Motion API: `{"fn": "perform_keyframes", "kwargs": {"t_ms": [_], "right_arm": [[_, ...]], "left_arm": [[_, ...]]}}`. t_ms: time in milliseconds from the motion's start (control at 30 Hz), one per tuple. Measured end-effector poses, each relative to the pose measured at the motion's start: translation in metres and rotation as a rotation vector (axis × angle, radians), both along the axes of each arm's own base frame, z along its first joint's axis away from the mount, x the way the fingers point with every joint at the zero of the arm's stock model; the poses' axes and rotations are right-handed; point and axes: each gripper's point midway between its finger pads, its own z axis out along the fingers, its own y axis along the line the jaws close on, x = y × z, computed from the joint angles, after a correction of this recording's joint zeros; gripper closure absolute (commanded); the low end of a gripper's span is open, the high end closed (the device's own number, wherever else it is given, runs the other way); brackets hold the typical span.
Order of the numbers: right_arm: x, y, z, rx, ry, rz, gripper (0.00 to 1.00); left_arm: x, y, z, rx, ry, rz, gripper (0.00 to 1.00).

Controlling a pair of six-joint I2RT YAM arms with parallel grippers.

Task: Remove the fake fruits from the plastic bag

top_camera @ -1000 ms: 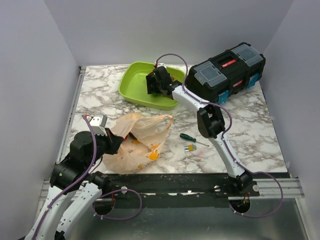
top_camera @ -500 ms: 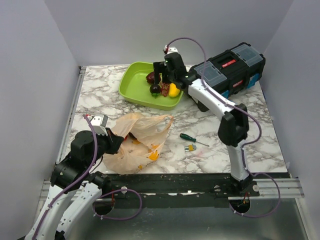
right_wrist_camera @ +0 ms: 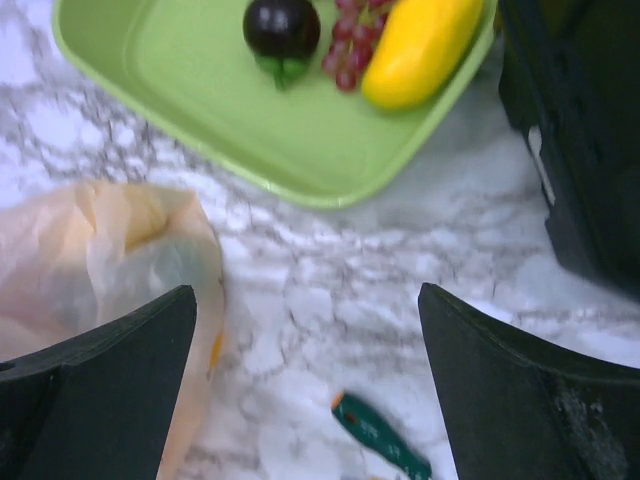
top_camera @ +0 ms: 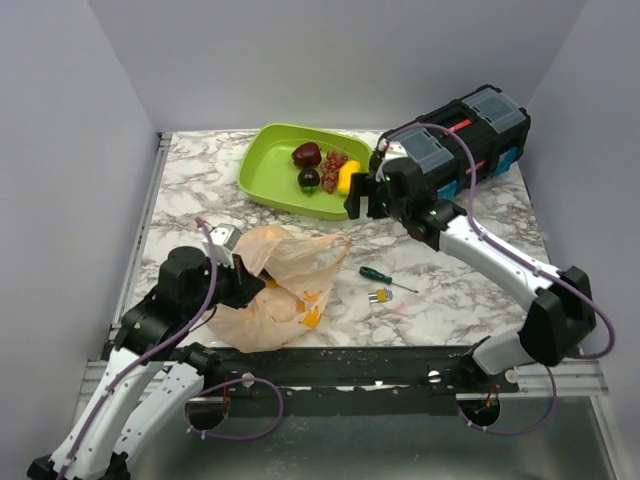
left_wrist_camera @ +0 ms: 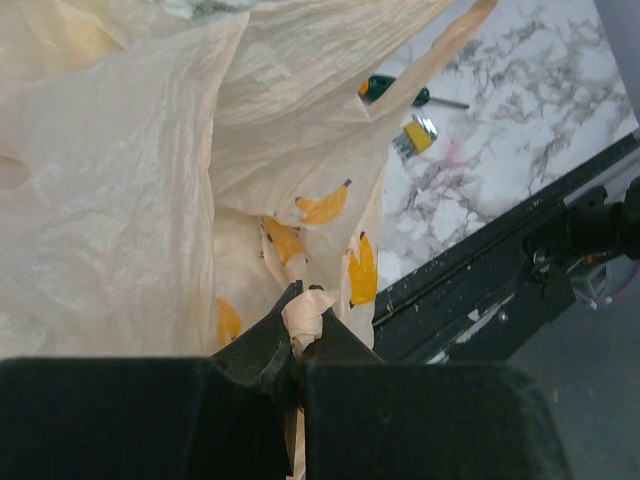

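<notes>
A marbled desk (top_camera: pixel 500 240) carries a black toolbox (top_camera: pixel 490 125), a lime-green tray (top_camera: pixel 265 175) and, at the near left, the crumpled pale-orange plastic bag (top_camera: pixel 290 265). The left arm crouches low beside it, its claw (left_wrist_camera: pixel 298 345) clenched on a fold of the bag. The right arm reaches forward, its claw (right_wrist_camera: pixel 305 300) spread wide and empty above the desk near the tray. Four fake fruits (top_camera: pixel 322 170) lie in the tray; orange-yellow patches in the bag are hard to identify

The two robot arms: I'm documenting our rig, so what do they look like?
Both the left arm and right arm have white tubular links, black joint housings and a thin purple cable looped alongside. The left claw and right claw are matte black, with two wedge-shaped fingers.
</notes>
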Motion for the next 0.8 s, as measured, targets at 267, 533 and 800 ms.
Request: {"fn": "perform_keyframes", "kwargs": {"t_ms": [267, 533, 800], "right_arm": [[-0.08, -0.019, -0.026, 0.078, 0.069, 0.109, 0.07], [-0.18, 0.044, -0.007, 0.245, 0.039, 0.513, 0.08], [-0.212, 0.078, -0.002, 0.314, -0.008, 0.627, 0.05]], "left_arm": [[-0.008, -0.018, -0.032, 0.07, 0.242, -0.115, 1.0], [-0.028, -0.011, -0.039, 0.077, 0.316, -0.115, 1.0], [-0.033, -0.009, -0.039, 0.073, 0.317, -0.111, 1.0]]}}
